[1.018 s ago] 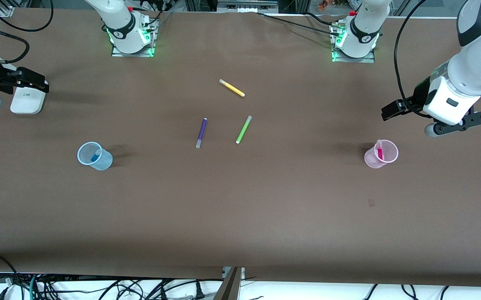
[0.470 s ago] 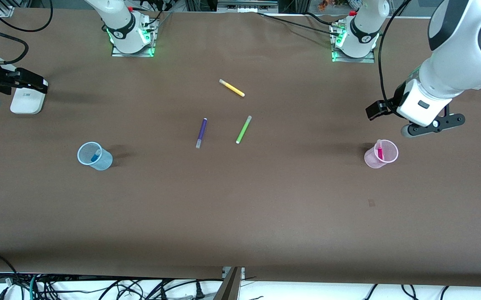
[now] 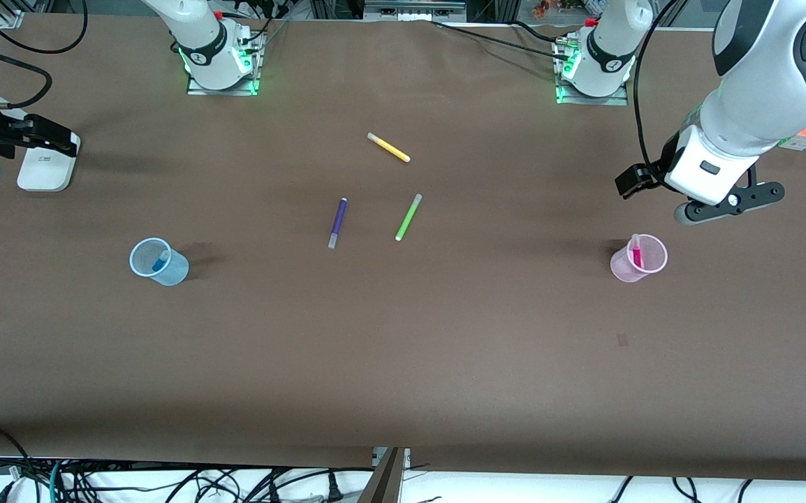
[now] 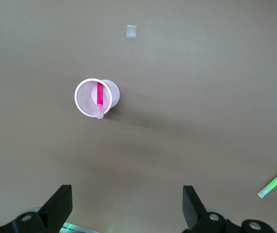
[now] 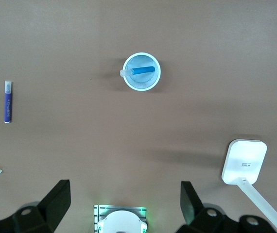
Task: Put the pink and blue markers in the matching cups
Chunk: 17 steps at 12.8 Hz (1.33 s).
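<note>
- Worktop (image 3: 403, 363) carries two cups well apart, one toward each arm's end.
- Left gripper (image 4: 127, 206), fingers spread and empty, hangs over bare worktop beside the pink cup (image 3: 638, 258); right gripper (image 5: 124, 204), likewise open, waits.
- Pink marker (image 3: 636, 253) leans in the pink cup, blue marker (image 3: 160, 262) in the blue cup (image 3: 158, 261) (colours matched, so the job looks done).
- Purple, green and yellow pens lie loose mid-worktop.

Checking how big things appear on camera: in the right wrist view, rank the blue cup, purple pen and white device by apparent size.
1. white device
2. blue cup
3. purple pen, about as long as the cup is wide, but far thinner.
</note>
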Motion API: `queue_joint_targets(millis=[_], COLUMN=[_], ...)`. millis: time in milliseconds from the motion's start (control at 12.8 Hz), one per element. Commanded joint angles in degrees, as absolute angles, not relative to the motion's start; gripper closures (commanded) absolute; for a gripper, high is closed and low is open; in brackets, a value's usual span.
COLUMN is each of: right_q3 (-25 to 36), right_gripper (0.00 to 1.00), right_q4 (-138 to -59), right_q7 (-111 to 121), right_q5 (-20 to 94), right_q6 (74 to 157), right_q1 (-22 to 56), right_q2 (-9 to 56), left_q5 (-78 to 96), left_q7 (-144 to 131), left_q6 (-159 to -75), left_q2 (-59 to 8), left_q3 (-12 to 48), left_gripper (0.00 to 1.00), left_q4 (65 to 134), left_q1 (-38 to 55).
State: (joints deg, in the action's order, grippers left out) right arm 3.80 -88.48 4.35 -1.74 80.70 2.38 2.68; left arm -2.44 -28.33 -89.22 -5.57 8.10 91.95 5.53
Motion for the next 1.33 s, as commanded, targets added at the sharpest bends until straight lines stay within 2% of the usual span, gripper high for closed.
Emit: queue_joint_targets(millis=[0, 470, 783, 1096, 1253], right_q3=[3.34, 3.34, 3.34, 3.43, 3.43], right_gripper=[0.0, 0.0, 0.0, 0.0, 0.0], right_q4=[-87.28, -87.28, -87.28, -87.28, -87.28], right_q7=[3.87, 3.96, 3.96, 4.04, 4.04], right_q5=[-2.81, -2.81, -2.72, -2.72, -2.73], right_q6=[80.42, 80.42, 80.42, 80.42, 80.42], right_q1=[2.2, 2.11, 2.02, 1.93, 1.93], right_q2=[3.16, 3.16, 3.16, 3.16, 3.16], left_q5=[-3.08, -3.43, -3.34, -3.16, -3.08], left_q7=[-27.52, -9.08, -9.05, -8.53, -8.53], left_q6=[-88.77, -90.44, -90.26, -96.14, -95.8], left_q2=[-4.22, -2.46, -2.38, 2.19, 0.71], left_q3=[6.68, 6.5, 6.68, 6.59, 6.59], left_gripper=[0.0, 0.0, 0.0, 0.0, 0.0], left_q4=[92.19, 93.08, 93.25, 101.15, 99.94], left_q1=[8.17, 6.51, 6.24, 5.36, 5.1])
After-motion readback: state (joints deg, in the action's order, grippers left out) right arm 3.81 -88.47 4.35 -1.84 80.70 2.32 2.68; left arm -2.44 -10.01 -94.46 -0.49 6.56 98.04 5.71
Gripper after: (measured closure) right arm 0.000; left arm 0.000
